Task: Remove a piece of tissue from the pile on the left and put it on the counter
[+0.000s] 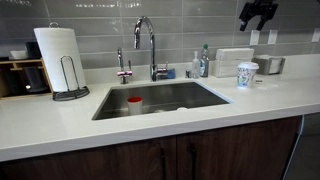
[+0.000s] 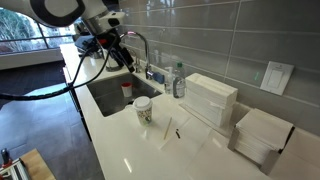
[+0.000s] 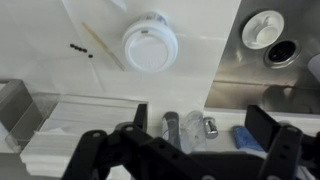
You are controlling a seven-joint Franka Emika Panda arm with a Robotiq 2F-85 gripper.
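Bring the gripper (image 1: 258, 12), high above the counter (image 1: 60, 125) with fingers spread wide and nothing between them, down over the pile (image 2: 212, 102) at the back of the counter, just beyond the paper cup (image 2: 143, 110). Aim for one edge of the piece of tissue (image 2: 212, 88), topmost on that pile and not yet lifted. Pinch shallow to catch a single sheet, likely thin and floppy. Lift slowly and peel sideways to leave the rest in place. Steer clear of the paper cup and lay the sheet flat on bare counter.

In the sink (image 1: 175, 95): a small red-topped cup (image 1: 134, 104). On the paper cup: a white lid (image 3: 150, 42), contents hidden. In the greyish container (image 1: 270, 65) beside the pile: cannot tell.
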